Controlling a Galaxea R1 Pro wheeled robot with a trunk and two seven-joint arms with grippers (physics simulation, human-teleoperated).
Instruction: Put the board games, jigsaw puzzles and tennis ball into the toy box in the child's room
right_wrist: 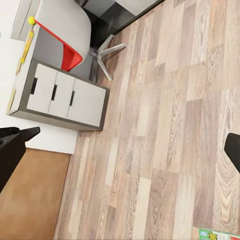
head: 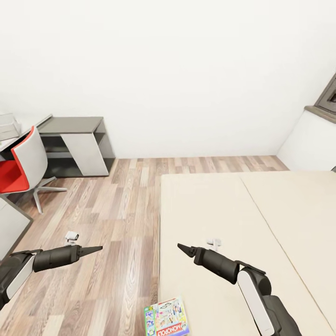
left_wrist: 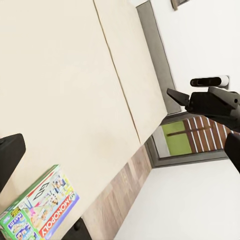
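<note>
A Monopoly board game [head: 167, 317] lies flat at the near left corner of the cream bed [head: 242, 219]; it also appears in the left wrist view [left_wrist: 40, 210]. My left gripper [head: 95, 249] hovers over the wooden floor left of the bed. My right gripper [head: 183, 248] hangs over the bed's left part, well above the game. Both are open and empty, and the right one's fingers [right_wrist: 12, 150] stand wide apart. A yellow tennis ball [right_wrist: 31, 20] rests on the white table beside the chair. A pale box [head: 7, 126] sits on that table at far left.
A red-and-white swivel chair [head: 23, 163] stands at the table on the left, by a grey-and-white drawer unit [right_wrist: 60, 97]. A low grey shelf [head: 77, 140] lines the back wall. Wooden floor [head: 121, 210] runs between furniture and bed. A window [left_wrist: 190, 140] is beyond the bed.
</note>
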